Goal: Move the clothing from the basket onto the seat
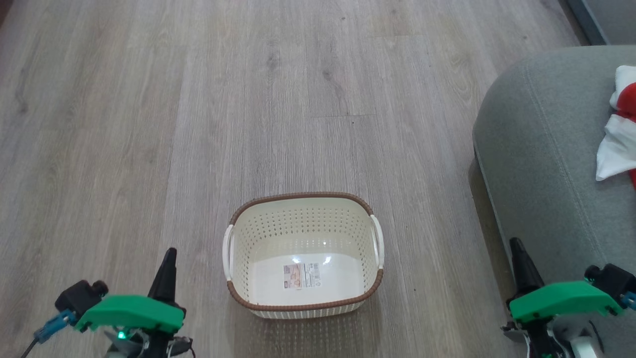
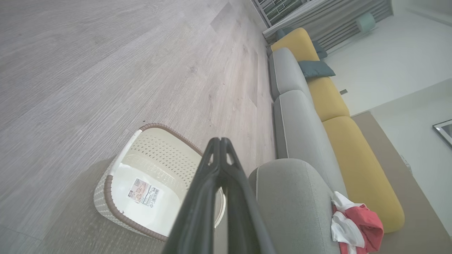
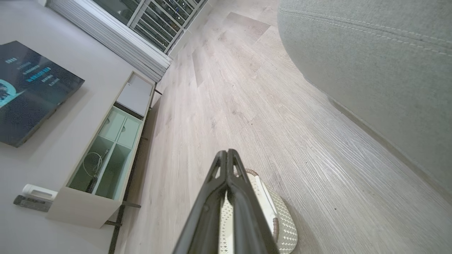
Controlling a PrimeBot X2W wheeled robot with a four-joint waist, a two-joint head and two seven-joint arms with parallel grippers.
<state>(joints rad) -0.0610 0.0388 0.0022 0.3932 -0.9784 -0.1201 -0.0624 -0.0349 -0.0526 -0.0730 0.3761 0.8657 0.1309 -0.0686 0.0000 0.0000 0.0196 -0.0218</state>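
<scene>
- The basket (image 1: 303, 226) stands upright on the wood-grain floor (image 1: 198, 99), opening upward. Its long axis runs left to right in the head view.
- Basket walls are cream perforated plastic with rounded corners, and the rim is a brown woven-look band.
- The clothing (image 1: 621, 134), crumpled red-and-white fabric, lies on the grey-green stitched seat (image 1: 546, 149), right of the basket.
- The left gripper (image 1: 170, 252) and right gripper (image 1: 516, 244) have their fingers pressed together and hold nothing.

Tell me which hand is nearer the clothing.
Right. The right hand is by the seat holding the clothing; the left hand is across the basket from it.
</scene>
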